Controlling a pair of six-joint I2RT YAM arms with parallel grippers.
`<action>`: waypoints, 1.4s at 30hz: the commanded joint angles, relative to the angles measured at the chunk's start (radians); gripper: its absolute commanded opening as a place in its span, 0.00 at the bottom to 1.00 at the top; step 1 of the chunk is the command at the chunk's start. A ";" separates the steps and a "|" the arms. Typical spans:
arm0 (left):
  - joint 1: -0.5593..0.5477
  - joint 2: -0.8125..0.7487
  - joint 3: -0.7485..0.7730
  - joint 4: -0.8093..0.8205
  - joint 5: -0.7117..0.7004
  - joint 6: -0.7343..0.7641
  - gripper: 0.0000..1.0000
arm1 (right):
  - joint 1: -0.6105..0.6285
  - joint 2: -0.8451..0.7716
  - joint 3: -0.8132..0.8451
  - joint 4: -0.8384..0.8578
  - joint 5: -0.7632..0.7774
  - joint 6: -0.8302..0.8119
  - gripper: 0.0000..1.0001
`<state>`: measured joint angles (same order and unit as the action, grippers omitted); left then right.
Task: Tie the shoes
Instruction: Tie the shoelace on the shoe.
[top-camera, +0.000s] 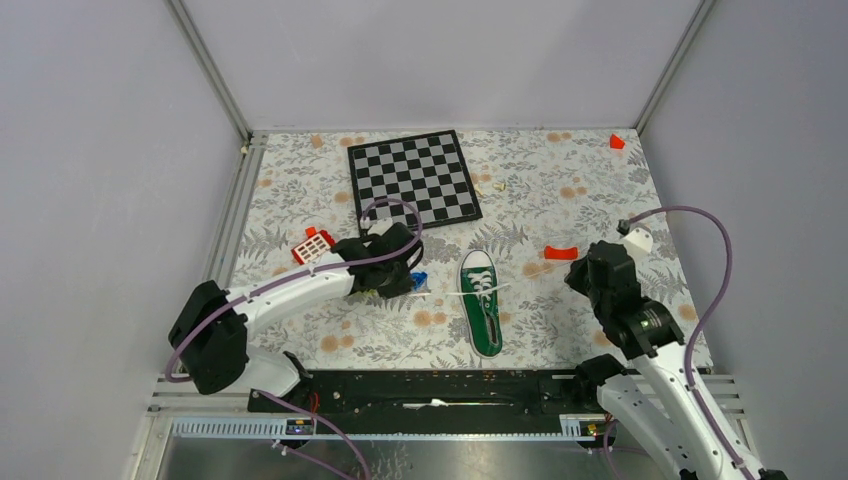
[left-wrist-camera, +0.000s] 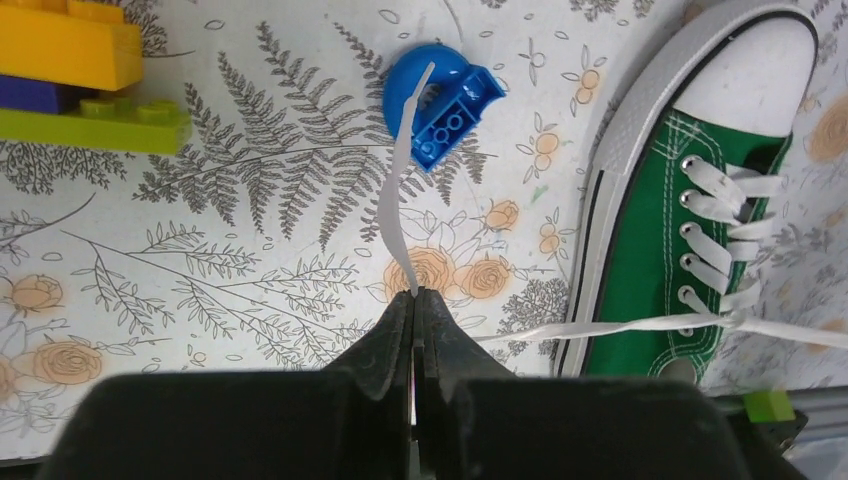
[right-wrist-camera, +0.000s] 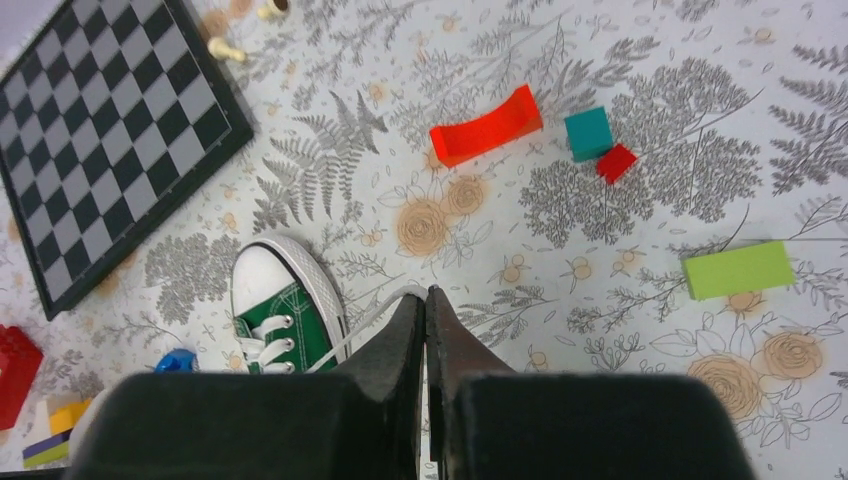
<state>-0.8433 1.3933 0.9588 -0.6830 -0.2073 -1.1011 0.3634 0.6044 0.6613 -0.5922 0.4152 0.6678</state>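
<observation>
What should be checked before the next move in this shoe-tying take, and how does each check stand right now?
1. Left gripper holds a lace: ok, jaws shut on the left lace.
2. Right gripper holds the right lace: ok. Jaws are shut and the lace reaches their tip in the wrist view, but in the top view it can't be followed all the way to the gripper.
3. Sneaker sits sole down: ok.
4. Left lace clear of clutter: not ok, its tail crosses over the blue brick.
5. Bow formed: not ok, both lace ends run out sideways, untied.
</observation>
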 joint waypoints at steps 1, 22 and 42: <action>0.005 0.025 0.115 -0.035 0.036 0.134 0.00 | -0.011 -0.017 0.098 -0.025 0.085 -0.054 0.00; 0.005 0.057 -0.112 0.051 0.076 0.136 0.00 | -0.117 0.000 -0.180 0.030 0.089 -0.003 0.00; 0.021 -0.099 0.024 -0.094 0.001 0.260 0.00 | -0.193 -0.193 0.007 -0.130 -0.075 -0.061 0.00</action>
<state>-0.8356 1.3426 0.9485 -0.6964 -0.1501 -0.8898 0.1837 0.4576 0.6285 -0.6544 0.3725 0.6212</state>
